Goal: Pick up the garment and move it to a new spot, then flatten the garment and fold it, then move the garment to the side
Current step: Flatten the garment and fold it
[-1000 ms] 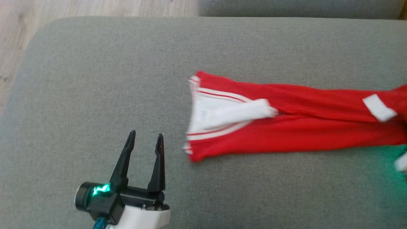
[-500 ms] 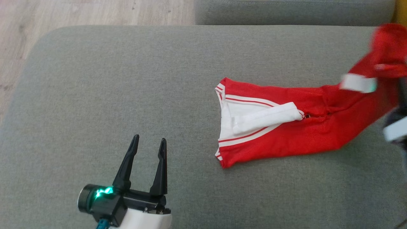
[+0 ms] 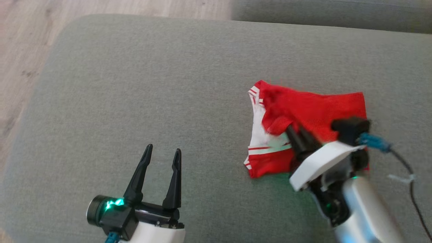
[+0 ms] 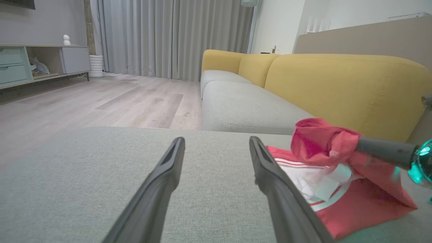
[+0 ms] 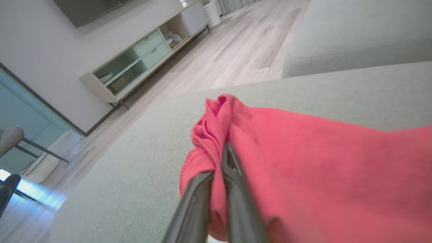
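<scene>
The right gripper [image 3: 294, 130] is closed on a bunched edge of the garment [image 3: 314, 108], carrying it over the part lying on the cushion [image 3: 135, 84], probably to fold it, while the left gripper [image 3: 162, 148] hovers open and empty nearby.

The garment [image 3: 314, 108] is soft cloth; the cushion [image 3: 152, 84], matt coarse weave.

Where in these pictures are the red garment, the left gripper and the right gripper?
red garment [image 3: 314, 108]: head view, on its folded-over red top layer.
left gripper [image 3: 163, 148]: head view, the gap between its open fingertips.
right gripper [image 3: 295, 131]: head view, between its fingertips, shut on the cloth.
</scene>
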Available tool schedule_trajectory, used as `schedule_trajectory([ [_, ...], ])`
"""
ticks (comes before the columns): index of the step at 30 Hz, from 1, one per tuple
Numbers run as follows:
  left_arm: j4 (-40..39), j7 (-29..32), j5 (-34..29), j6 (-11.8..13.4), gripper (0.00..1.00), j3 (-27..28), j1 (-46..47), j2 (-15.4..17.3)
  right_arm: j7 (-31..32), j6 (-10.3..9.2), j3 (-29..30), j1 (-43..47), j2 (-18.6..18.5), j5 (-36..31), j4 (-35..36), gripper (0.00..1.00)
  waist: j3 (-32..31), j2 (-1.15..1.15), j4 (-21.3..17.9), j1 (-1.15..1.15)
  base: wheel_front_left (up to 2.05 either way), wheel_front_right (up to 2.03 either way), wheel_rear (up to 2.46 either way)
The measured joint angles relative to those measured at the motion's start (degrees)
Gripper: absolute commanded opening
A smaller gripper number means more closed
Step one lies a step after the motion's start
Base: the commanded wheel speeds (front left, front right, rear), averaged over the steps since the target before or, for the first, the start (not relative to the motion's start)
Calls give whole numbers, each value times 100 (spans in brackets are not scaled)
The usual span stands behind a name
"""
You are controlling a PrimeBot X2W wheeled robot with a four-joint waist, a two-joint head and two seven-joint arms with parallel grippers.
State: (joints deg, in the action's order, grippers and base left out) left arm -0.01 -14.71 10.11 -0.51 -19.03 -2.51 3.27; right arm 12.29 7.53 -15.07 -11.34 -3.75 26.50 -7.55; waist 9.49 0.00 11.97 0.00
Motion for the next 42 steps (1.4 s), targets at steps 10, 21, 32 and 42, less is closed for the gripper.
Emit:
schedule_trajectory([
  [10, 67, 0, 126, 107, 100, -11, 7, 0, -1111, 0, -554, -103, 21, 528, -621, 100, -157, 0, 29, 0, 0, 0, 0],
  [21, -35, 0, 120, 467, 100, 421, -262, -8, -1995, 0, 421, 566, -608, -408, -216, 100, -552, 0, -355, 0, 0, 0, 0],
  [32, 174, 1, 133, 342, 100, 736, -803, -2, -2665, 0, 716, 1415, -846, -1095, -538, 100, -847, 0, -631, -1, 0, 0, 0],
  [42, 170, 1, -11, 244, 100, 985, -1063, -2, -2665, 0, 1050, 1781, -385, -1544, -497, 100, -1008, 0, -752, -1, 0, 0, 0],
])
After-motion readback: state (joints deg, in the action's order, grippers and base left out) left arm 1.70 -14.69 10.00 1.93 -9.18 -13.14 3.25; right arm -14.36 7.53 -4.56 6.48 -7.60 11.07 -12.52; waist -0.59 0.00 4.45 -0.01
